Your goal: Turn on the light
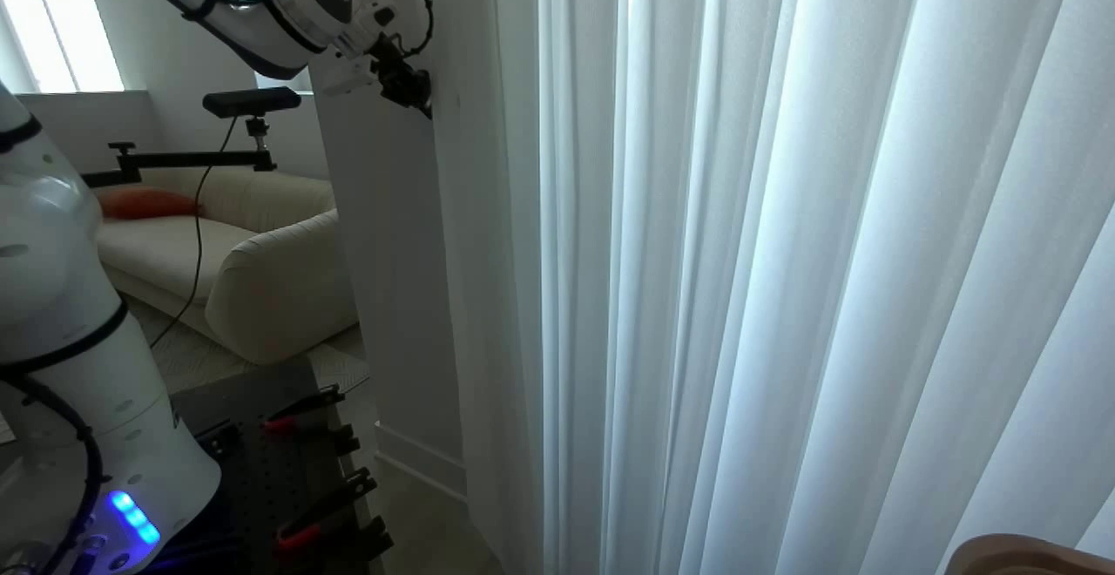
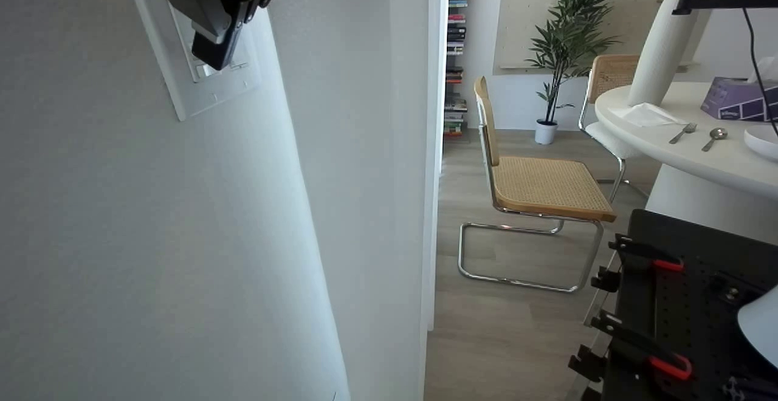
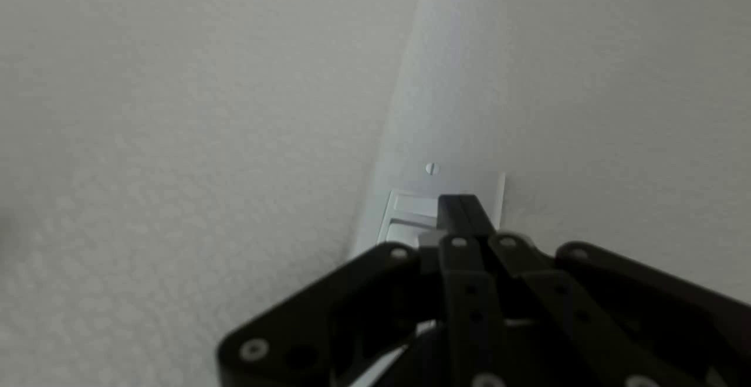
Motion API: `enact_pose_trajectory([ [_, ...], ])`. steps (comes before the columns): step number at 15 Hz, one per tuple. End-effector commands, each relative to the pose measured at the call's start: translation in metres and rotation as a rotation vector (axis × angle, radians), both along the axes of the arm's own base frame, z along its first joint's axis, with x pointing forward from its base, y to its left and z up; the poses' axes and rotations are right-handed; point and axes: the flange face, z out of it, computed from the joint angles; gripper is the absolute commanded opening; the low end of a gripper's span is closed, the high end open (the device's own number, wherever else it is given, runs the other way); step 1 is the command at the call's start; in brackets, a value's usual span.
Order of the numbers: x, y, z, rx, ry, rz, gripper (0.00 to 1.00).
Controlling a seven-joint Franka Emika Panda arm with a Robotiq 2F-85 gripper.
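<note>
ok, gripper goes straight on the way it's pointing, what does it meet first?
Most likely the switch plate: the shut gripper overlaps it in the wrist view. Depth is unclear, so it may be touching now; which part it would press, I can't tell.

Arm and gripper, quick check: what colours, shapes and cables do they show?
The arm is white and rounded, with black bands, a looping black cable and blue lights low down. The gripper is black and angular, dotted with pale round screw heads.
</note>
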Motion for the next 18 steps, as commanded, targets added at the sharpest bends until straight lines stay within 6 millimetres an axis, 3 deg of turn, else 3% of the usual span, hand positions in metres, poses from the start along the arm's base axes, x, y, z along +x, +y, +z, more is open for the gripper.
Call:
enact_pose_trajectory([
  [1,0.009,0.005,0.003,0.017,-0.025,-0.011,0.00],
  [8,0.017,0.008,-0.002,0.037,0.046,-0.037,0.00],
  [18,0.021,0.002,0.009,0.020,0.078,-0.114,0.00],
])
